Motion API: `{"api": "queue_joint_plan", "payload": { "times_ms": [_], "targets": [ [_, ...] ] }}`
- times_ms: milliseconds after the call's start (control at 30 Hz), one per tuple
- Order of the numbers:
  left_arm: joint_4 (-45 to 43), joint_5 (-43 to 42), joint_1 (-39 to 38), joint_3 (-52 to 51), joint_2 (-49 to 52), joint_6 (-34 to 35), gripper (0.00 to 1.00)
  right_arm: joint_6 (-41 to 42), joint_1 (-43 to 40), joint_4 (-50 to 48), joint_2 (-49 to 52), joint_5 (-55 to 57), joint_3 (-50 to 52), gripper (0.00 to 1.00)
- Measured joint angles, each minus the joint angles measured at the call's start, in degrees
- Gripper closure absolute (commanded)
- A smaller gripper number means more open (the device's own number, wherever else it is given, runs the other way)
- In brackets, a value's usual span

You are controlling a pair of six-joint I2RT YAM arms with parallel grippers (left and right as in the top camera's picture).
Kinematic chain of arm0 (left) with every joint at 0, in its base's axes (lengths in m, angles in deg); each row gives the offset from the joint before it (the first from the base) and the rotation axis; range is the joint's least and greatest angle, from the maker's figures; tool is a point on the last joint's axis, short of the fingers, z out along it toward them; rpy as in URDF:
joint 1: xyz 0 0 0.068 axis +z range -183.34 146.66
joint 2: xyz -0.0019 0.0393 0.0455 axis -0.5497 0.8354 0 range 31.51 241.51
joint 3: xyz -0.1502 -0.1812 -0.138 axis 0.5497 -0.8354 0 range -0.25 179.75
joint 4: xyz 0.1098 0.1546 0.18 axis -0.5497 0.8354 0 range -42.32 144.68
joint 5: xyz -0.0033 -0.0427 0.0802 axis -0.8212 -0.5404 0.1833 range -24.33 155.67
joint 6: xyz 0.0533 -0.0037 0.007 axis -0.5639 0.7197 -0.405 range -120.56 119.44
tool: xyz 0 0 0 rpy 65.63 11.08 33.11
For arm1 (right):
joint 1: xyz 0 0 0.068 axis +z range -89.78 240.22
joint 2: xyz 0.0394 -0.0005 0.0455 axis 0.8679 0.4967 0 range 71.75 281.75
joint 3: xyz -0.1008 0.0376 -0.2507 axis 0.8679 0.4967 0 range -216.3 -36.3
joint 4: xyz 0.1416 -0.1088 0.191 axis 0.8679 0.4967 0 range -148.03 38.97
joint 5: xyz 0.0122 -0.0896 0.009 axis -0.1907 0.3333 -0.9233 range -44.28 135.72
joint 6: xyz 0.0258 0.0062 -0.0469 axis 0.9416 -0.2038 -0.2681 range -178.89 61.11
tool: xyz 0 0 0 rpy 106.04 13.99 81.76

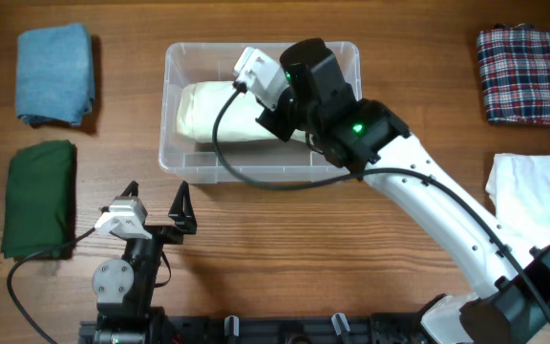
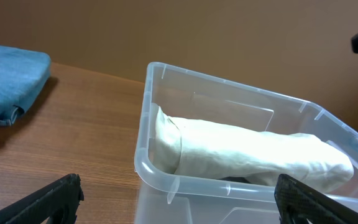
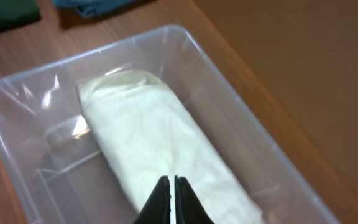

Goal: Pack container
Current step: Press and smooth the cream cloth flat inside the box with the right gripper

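The clear plastic container [image 1: 174, 57] stands at the table's middle back. A folded cream cloth [image 1: 203, 110] lies inside it, along its length. My right gripper [image 3: 171, 183] hangs over the container, well above the cream cloth [image 3: 148, 137], with its fingers shut and nothing between them. In the overhead view its wrist [image 1: 299, 81] covers the container's right half. My left gripper [image 1: 156, 199] is open and empty near the table's front edge. It faces the container's near wall [image 2: 148, 168], and the cloth [image 2: 247, 146] shows above that wall.
A blue folded cloth [image 1: 55, 75] lies at the back left and a dark green one [image 1: 38, 196] at the front left. A plaid cloth [image 1: 521, 75] lies at the back right and a white cloth [image 1: 533, 196] at the right.
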Motion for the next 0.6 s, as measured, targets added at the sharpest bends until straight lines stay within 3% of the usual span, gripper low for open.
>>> {"api": "queue_joint_plan", "payload": {
  "times_ms": [367,600],
  "targets": [
    [0.0,0.0,0.0,0.0,0.0,0.0,0.00,11.3,-4.0,20.0,11.9,-0.7,-24.3,0.96],
    [0.0,0.0,0.0,0.0,0.0,0.0,0.00,12.5,-5.5,24.3,25.2,-4.6,-26.1,0.96]
  ]
}}
